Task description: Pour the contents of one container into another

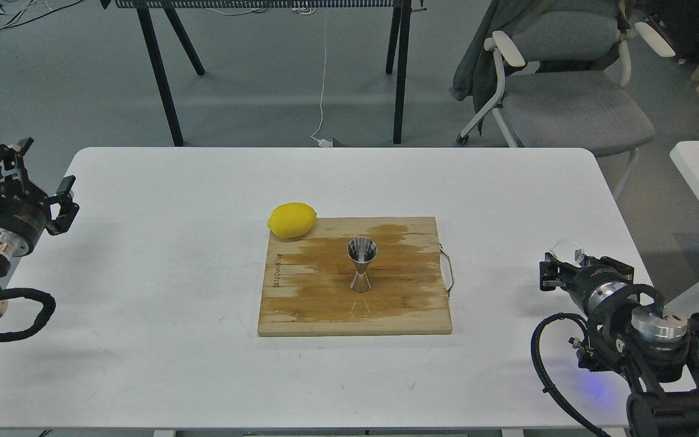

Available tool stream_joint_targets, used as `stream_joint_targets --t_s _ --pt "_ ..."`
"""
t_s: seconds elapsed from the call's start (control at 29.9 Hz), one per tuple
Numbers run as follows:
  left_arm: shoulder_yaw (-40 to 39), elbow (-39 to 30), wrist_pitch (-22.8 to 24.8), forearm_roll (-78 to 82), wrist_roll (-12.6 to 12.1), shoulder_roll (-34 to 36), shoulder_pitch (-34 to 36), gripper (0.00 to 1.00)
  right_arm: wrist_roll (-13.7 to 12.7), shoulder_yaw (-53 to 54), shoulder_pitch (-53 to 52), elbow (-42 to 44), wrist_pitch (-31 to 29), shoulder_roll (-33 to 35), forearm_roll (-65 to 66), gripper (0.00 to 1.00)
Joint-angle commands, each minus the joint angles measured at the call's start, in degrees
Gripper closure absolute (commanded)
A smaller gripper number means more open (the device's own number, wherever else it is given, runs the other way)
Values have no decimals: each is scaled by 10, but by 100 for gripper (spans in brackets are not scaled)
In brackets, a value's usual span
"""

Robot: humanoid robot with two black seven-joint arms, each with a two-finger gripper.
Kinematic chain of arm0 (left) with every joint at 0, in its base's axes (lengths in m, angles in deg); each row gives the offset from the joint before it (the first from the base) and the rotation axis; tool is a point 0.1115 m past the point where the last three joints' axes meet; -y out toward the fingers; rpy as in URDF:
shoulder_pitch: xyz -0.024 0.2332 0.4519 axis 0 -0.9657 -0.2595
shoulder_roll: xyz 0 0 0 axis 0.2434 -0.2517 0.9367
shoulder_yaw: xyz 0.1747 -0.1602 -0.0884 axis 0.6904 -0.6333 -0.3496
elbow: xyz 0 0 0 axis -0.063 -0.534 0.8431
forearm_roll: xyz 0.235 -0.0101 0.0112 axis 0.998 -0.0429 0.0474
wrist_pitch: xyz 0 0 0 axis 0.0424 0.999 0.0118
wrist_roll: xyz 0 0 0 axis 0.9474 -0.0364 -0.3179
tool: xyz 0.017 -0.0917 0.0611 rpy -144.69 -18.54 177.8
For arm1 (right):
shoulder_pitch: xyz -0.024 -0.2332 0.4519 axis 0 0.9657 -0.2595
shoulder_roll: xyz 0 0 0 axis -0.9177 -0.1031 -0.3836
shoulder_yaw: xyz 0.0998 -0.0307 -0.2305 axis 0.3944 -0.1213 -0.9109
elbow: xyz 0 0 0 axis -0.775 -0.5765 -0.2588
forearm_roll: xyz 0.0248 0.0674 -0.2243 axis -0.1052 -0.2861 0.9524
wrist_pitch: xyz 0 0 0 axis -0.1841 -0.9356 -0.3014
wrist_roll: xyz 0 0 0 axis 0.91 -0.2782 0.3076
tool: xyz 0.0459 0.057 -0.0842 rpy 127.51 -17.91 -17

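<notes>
The steel jigger [362, 264] stands upright in the middle of the wet wooden cutting board [307, 303]. Far to its right, near the table's right edge, my right gripper [571, 267] is shut on the small clear glass cup [567, 251], which shows just above the fingers. My left gripper [22, 167] hovers at the table's left edge, far from the board, its fingers spread and nothing between them.
A yellow lemon [292, 220] rests at the board's far-left corner, partly on the white table [161, 273]. A metal handle [448, 272] sticks out of the board's right side. A grey office chair [562, 91] stands behind the table.
</notes>
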Motion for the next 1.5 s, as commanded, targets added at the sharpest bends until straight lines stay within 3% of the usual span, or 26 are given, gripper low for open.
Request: stream_joint_targets --t_s 0.0,0.47,0.7,0.8,1.07,1.47 --pt "0 0 0 0 0 -4 1 11 -3 -4 -9 12 1 0 1 66" --pt "-1 0 0 0 0 -3 -3 11 -22 -28 -67 106 -1 -15 1 60" --pt "-1 2 0 0 0 -3 -6 10 -23 -42 -67 106 0 -18 1 53" --pt "-1 11 0 0 0 -4 -6 10 -23 -42 -67 103 0 -18 0 47" --pt "-1 12 0 0 0 -4 -6 10 -23 -42 -67 96 0 -18 -3 10" --pt "-1 17 0 0 0 -4 -7 10 -23 -40 -64 84 0 -17 -3 3"
